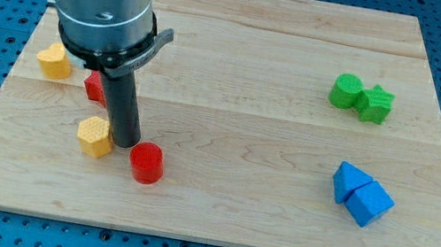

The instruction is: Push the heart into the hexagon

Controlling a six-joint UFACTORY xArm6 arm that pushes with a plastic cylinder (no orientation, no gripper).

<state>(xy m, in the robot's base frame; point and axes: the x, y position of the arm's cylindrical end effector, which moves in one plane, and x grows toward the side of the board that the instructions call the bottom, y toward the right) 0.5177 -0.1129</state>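
- Yellow plastic heart block lies at the wooden counter's left edge, well apart from the yellow plastic hexagon block.
- My tip rests just right of the hexagon, beside the red plastic cylinder; a second red block is half hidden.
- Step: approach. Judging next, I must circle behind the heart and push it toward the view's bottom-right.
- No gripper exists here.
- Count: two yellow, two red, two green blocks, two blue blocks.

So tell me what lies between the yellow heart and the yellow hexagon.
In the camera view, a red block, partly hidden behind the rod, lies between the yellow heart and yellow hexagon. My tip sits just right of the hexagon.
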